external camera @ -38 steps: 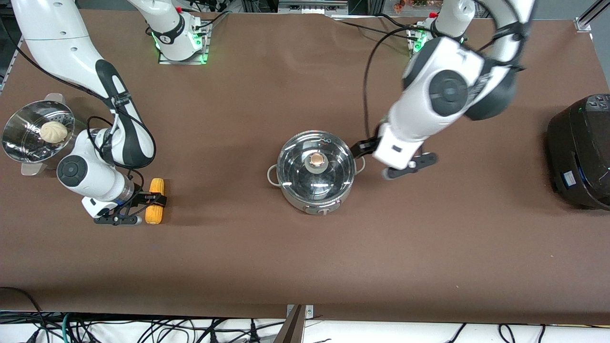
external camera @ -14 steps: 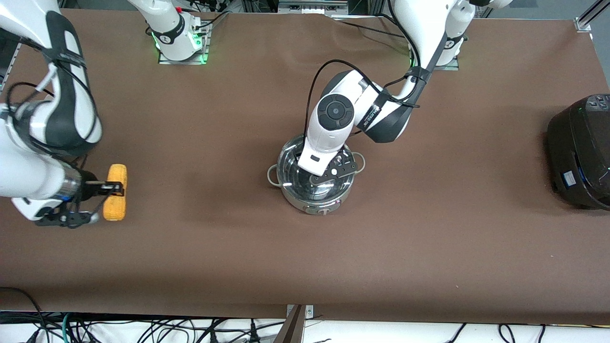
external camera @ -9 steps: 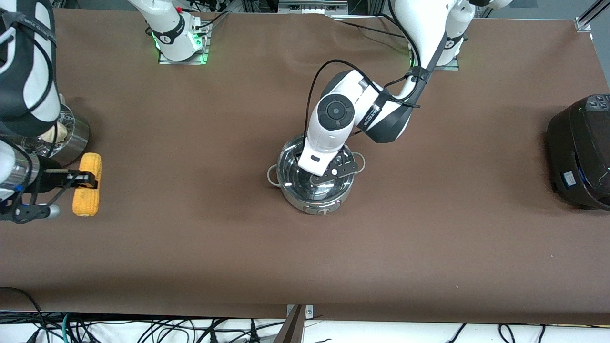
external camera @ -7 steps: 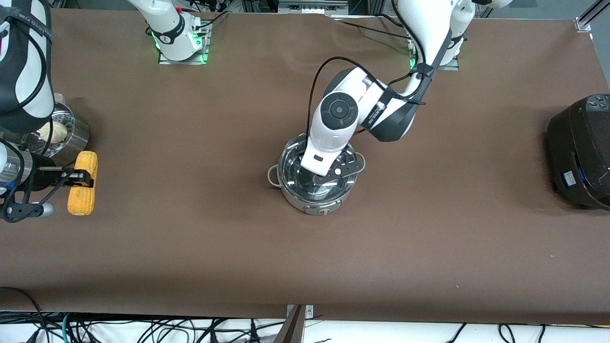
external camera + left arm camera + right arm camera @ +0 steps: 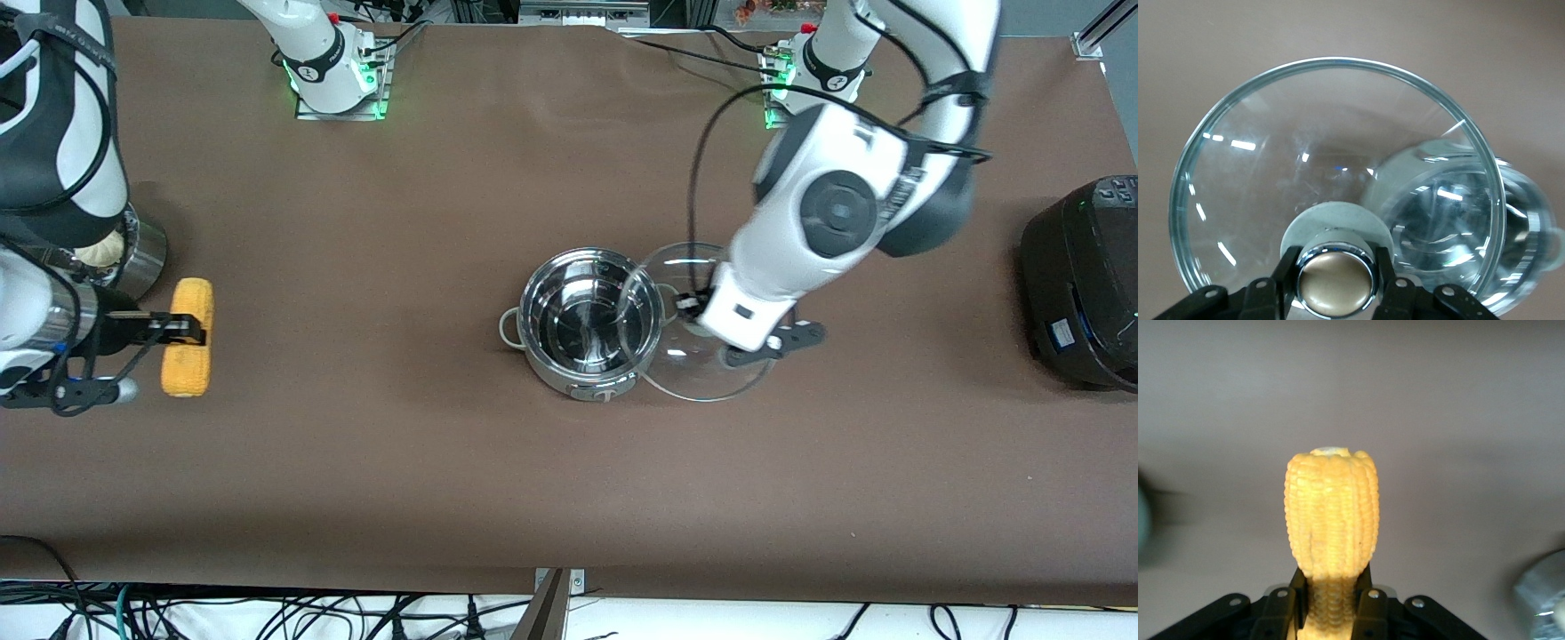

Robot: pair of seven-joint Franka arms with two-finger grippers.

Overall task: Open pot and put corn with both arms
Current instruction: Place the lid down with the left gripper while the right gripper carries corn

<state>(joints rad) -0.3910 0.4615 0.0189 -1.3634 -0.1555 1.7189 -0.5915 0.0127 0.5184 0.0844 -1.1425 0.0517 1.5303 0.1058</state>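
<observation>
At mid-table stands one pot [image 5: 589, 324], uncovered and empty, and its one glass lid [image 5: 698, 324] hangs tilted in the air just beside it toward the left arm's end, overlapping the pot's rim. One corn cob [image 5: 188, 349] is up in the air near the right arm's end of the table. Two arms work: the left arm reaches down from its base with its elbow high, and the left gripper [image 5: 1335, 283] is pinched on the lid's tan knob [image 5: 1336, 285]. The right arm is raised high, its right gripper [image 5: 1331, 603] clamped across the cob's middle. One steel bowl [image 5: 133, 244] shows partly under that arm, and one black cooker [image 5: 1080, 280] sits at the left arm's end. Half a second ago the lid was just above the pot; now it has swung aside, while the cob has edged toward the pot.
</observation>
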